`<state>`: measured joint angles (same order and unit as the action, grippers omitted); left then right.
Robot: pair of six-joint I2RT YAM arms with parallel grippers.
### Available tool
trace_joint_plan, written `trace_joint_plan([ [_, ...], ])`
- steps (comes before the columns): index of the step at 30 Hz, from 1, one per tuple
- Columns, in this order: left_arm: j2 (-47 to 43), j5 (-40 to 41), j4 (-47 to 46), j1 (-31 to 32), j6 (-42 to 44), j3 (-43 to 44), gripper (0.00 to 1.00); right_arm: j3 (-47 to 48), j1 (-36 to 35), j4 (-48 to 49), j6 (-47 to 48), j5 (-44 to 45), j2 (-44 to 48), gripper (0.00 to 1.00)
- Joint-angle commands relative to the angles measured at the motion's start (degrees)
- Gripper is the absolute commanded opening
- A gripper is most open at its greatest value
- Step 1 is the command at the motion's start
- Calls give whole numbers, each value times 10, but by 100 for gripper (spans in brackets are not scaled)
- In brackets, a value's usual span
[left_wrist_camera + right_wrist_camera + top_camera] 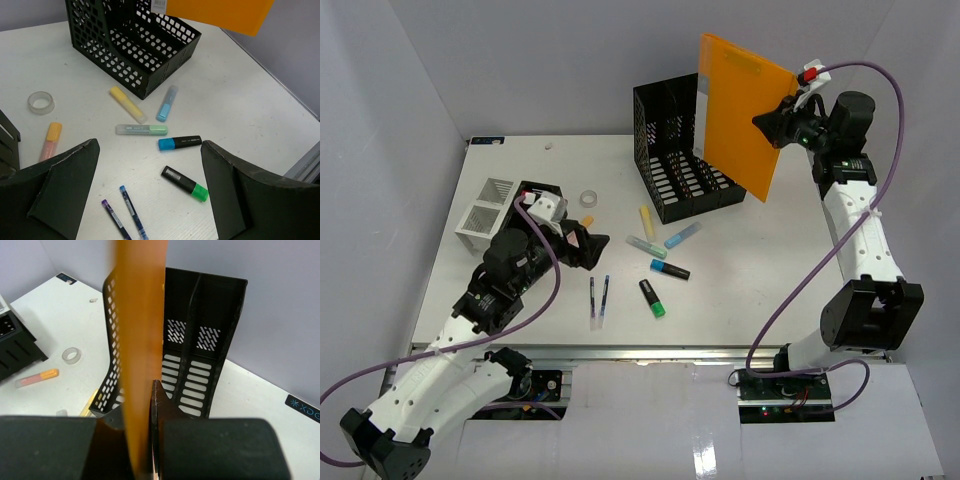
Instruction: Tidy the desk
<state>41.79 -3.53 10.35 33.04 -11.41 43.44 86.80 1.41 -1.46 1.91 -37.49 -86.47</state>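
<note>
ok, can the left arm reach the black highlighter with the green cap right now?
Probably yes. The left gripper hangs open and empty just short of the black-and-green highlighter, which lies on bare desk, near the two pens and the black-and-blue highlighter. Nothing stands between them.

light: bright, even; shadows: soft on desk [720,300] (faint); blur: near folder [137,340]

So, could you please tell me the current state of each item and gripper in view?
right gripper, shut on orange folder.
orange folder, held upright over the file holder.
file holder, standing, visible slots empty.
left gripper, open, holding nothing.
highlighters, capped, lying loose on the desk.
two pens, lying side by side.
tape roll, lying flat.
</note>
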Motion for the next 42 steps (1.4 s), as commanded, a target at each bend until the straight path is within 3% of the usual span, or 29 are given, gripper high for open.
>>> trace_joint_plan([
  [1,-10,1,2,-2,-21,-18,94,21,-10,87,-5,39,-11,8],
  [13,-44,12,12,-2,-40,-58,94,74,-97,155,-13,120,-123,8],
  [23,-52,15,16,-2,-49,-71,94,71,-139,238,-15,223,-158,8],
  [33,-51,12,16,-2,-56,-71,94,17,-138,329,-38,196,-167,8],
  [42,-57,6,20,-2,-61,-71,94,-89,-137,472,-29,126,-176,8],
])
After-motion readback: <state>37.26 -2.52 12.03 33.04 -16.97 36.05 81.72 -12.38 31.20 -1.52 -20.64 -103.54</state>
